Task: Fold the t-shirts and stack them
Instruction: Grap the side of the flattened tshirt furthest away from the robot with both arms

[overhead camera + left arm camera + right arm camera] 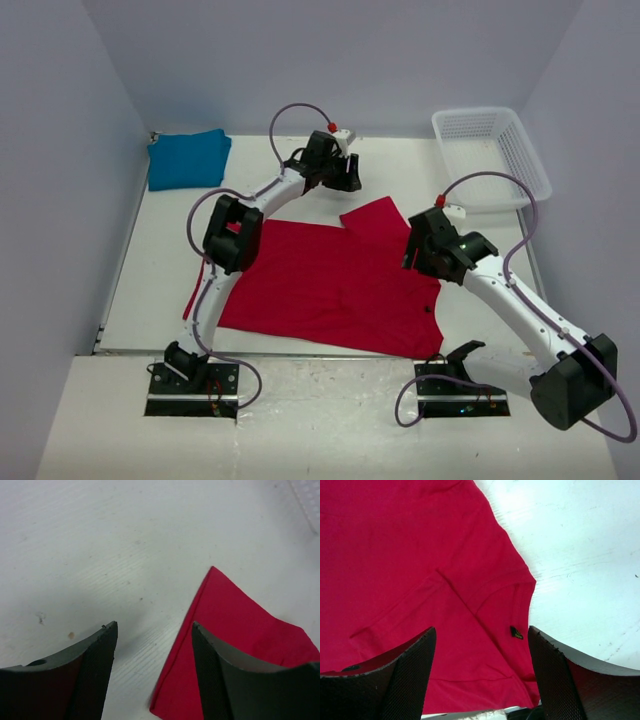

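Fingers [410, 675] spread, empty: right gripper [481, 629] over red shirt [395, 555] collar edge (left gripper [154, 623] same, bare table [100, 540] ahead).

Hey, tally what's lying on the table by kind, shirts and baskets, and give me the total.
T-shirts: 2, a red t-shirt and a blue t-shirt
Baskets: 1, a white basket
Total: 3

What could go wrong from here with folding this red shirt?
The left gripper is open with only the edge of the sleeve under one finger, so a grab may miss or slip. The right gripper hangs open over the neck label; pinching there could bunch layers. The near corner of the red t-shirt lies at the table edge and might slide off.
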Tool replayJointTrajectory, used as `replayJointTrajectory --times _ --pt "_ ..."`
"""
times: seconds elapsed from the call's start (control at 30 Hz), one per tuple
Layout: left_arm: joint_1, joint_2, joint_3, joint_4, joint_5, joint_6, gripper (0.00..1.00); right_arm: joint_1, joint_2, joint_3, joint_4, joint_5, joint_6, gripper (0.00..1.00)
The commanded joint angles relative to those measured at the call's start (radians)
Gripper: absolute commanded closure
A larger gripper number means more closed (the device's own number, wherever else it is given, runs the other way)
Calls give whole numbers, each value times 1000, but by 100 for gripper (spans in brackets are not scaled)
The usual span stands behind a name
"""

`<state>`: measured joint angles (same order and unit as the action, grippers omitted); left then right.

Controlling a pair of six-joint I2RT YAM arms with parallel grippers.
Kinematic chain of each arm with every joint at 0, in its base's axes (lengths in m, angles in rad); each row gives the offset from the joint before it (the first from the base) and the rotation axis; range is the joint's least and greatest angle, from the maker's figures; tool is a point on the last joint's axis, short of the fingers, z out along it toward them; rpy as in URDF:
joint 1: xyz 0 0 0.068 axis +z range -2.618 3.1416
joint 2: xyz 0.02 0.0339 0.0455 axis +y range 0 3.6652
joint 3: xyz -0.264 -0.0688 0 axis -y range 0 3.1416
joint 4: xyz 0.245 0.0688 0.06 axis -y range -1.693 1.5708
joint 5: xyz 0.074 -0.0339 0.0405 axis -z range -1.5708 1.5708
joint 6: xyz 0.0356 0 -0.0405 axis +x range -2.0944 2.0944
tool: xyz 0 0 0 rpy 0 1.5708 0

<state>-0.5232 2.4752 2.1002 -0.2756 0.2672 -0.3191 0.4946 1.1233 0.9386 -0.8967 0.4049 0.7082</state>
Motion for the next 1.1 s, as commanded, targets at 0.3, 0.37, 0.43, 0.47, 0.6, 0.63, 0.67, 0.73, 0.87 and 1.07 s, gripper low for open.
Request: replayJointTrajectory --times 0.3,0.37,0.43,0.47,0.6,0.63,0.67,0.73,0.87,1.07 --pt "-11 85 20 113 326 -1 35 -54 -51 -15 90 -74 -30 26" --pt "-15 99 26 92 337 -2 37 -63 -59 -14 91 -80 -39 26" --pt "-20 116 26 75 348 -1 39 -77 -66 -14 91 -81 -45 26" --pt "-24 119 21 63 354 -1 41 -82 -78 -15 94 -84 -49 26" --pt "-38 148 8 44 372 2 44 -116 -88 -14 113 -129 -64 26" --pt "-44 154 11 30 372 5 45 -125 -89 -14 114 -136 -68 26" --pt "-46 165 9 17 377 6 47 -132 -89 -17 122 -146 -73 26" --pt "-52 172 -6 10 380 8 47 -145 -86 -17 127 -156 -78 26" --pt "-60 174 -43 6 386 21 54 -169 -76 -11 142 -176 -90 26" --pt "-60 185 -46 -11 388 41 71 -180 -19 -3 179 -204 -107 26"
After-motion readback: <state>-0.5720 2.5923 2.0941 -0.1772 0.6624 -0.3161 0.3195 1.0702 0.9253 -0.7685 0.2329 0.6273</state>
